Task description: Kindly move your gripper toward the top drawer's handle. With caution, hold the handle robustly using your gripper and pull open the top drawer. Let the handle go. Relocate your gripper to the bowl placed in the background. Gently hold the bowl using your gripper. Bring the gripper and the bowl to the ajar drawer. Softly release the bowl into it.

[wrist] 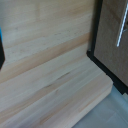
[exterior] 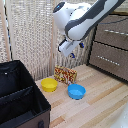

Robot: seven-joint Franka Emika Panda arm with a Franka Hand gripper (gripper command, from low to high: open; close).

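A: Where is the gripper (exterior: 73, 51)?

B: In the air at the end of the white arm (exterior: 80, 20), above the wooden table (exterior: 95, 107). I see 2 dark fingers with blue tips, but they are small and blurred — I cannot tell whether they are apart or together. Nothing is between them.

A: And the yellow bowl (exterior: 49, 84)?

B: Below the gripper and toward the exterior view's left, resting on the table. A blue bowl (exterior: 76, 91) sits nearly under the gripper, close beside the yellow one. A patterned box (exterior: 65, 74) stands just behind both.

A: The dresser?

B: Cut off at the exterior view's right edge. The top drawer (exterior: 115, 31) lies beyond the gripper, partly hidden by the arm; its handle (exterior: 114, 32) shows as a thin silver bar. It looks shut.

A: The wrist view?

B: Tabletop, a dark drawer front (wrist: 112, 45) and 1 silver bar (wrist: 122, 25) — which drawer, I cannot tell.
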